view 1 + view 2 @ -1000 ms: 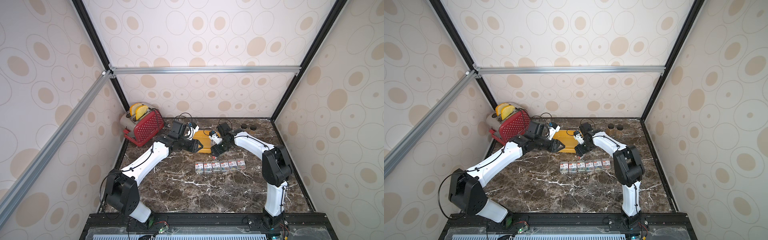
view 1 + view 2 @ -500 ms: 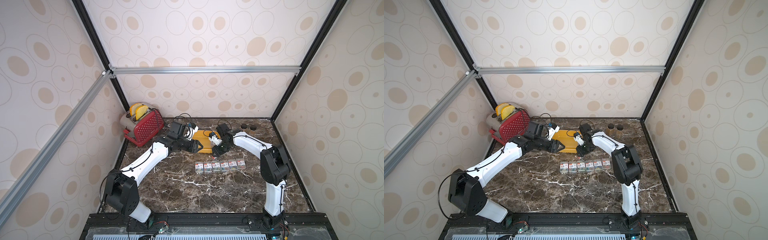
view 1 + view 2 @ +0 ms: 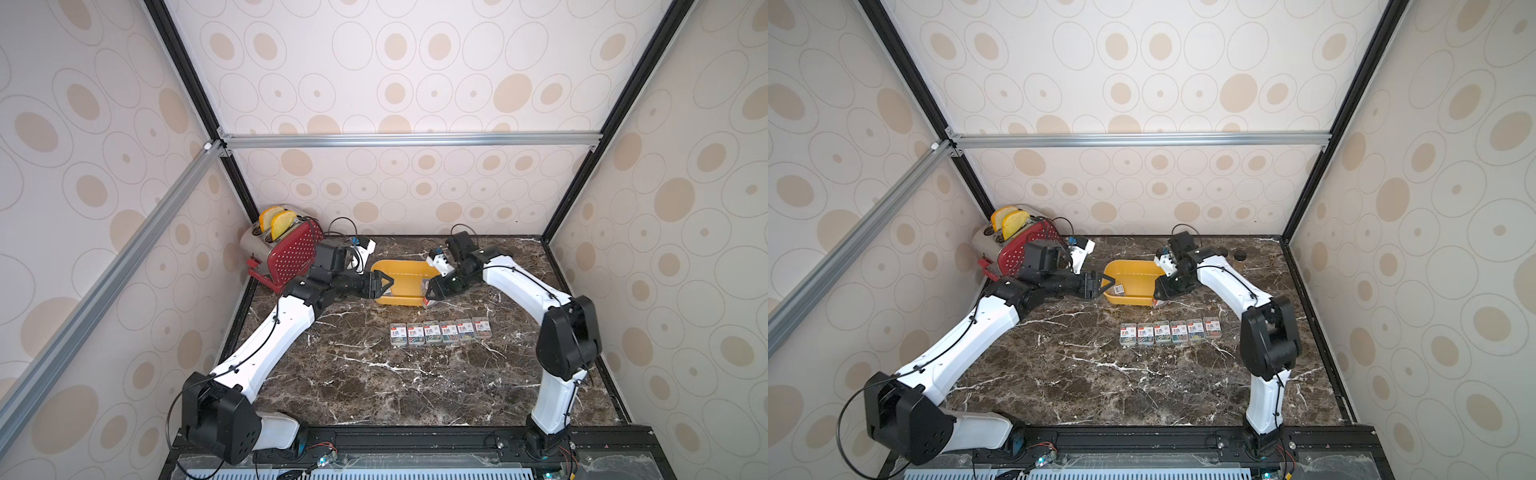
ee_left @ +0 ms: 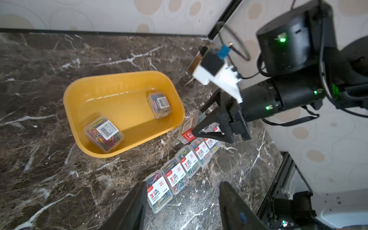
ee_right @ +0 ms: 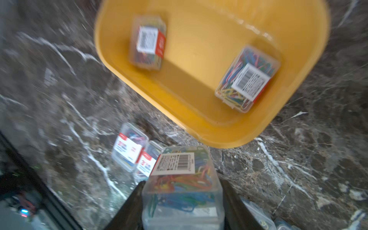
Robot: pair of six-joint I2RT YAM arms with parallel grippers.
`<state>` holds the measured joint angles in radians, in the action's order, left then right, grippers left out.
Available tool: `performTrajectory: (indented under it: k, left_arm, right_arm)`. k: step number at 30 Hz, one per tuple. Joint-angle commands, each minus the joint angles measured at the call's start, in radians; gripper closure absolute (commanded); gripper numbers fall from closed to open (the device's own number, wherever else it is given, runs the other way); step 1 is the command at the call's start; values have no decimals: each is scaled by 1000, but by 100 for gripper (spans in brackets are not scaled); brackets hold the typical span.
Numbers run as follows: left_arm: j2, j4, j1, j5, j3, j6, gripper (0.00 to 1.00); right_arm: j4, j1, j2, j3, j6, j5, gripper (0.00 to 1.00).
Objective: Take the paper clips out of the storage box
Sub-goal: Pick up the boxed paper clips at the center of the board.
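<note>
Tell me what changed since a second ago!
The right gripper closed on a clip box and lifted it straight up. The left gripper opened wider. The row of six boxes, two boxes in the tub and the toaster stayed put.
</note>
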<state>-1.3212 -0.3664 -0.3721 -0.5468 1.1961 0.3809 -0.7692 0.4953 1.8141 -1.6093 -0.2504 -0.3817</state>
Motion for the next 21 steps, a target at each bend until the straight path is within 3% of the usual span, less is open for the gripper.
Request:
performTrajectory:
  k: [1, 4, 9, 17, 21]
  left_arm:
    - [52, 129, 13, -52, -34, 147, 40]
    - [85, 303, 14, -79, -112, 274, 39]
    - [134, 654, 13, -11, -257, 465, 31]
    - [69, 1025, 8, 28, -286, 752, 20]
    - [25, 1124, -8, 65, -272, 859, 16]
  right_arm:
    - [179, -54, -136, 61, -271, -245, 81]
    - [507, -79, -209, 202, -570, -396, 82]
    - [998, -74, -224, 308, -991, -468, 82]
    - [1220, -41, -193, 253, -1177, -461, 83]
    - [1313, -18, -183, 252, -1258, -429, 84]
